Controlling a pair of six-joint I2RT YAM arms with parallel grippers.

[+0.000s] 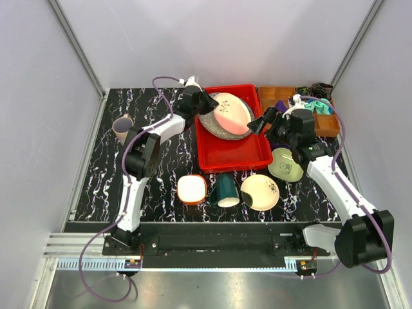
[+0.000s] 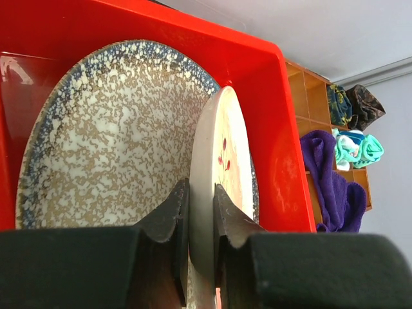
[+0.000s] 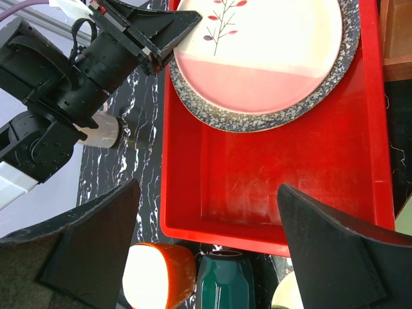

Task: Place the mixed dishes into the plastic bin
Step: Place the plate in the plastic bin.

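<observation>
1. Mixed dishes, in the bin: the big speckled grey plate (image 1: 215, 127) sits tilted at the far end of the plastic bin (image 1: 235, 158), with its left edge up on the bin's left wall. The pink-cream plate (image 1: 232, 111) lies over it, branch motif facing up.
2. Left gripper (image 2: 201, 193): positioned at the far-left corner of the bin. Its fingers (image 2: 168, 215) are pinched on the rim of the pink-cream plate, one on each face.
3. Right gripper (image 3: 209, 248): hangs above the bin's right wall, pointing toward the bin. Its fingers (image 3: 335, 254) are spread wide and hold nothing.
4. Mixed dishes, on the table (image 1: 96, 187):
   - the orange-white bowl (image 1: 192, 189), the dark green mug (image 1: 225, 190) and the pale yellow plate (image 1: 259, 192) stand in a row just near of the bin, left to right;
   - the mug appears to lie on its side, mouth toward the near edge;
   - the light green bowl (image 1: 285, 164) rests right of the bin's near corner, partly under the right arm;
   - the mauve cup (image 1: 122, 127) stands upright well left of the bin, beside the left arm.
5. Other items: a brown compartmented tray (image 1: 270, 95) sits just right of the bin's far end. It holds a purple cloth (image 2: 328, 183) and a teal cloth (image 2: 357, 148).
</observation>
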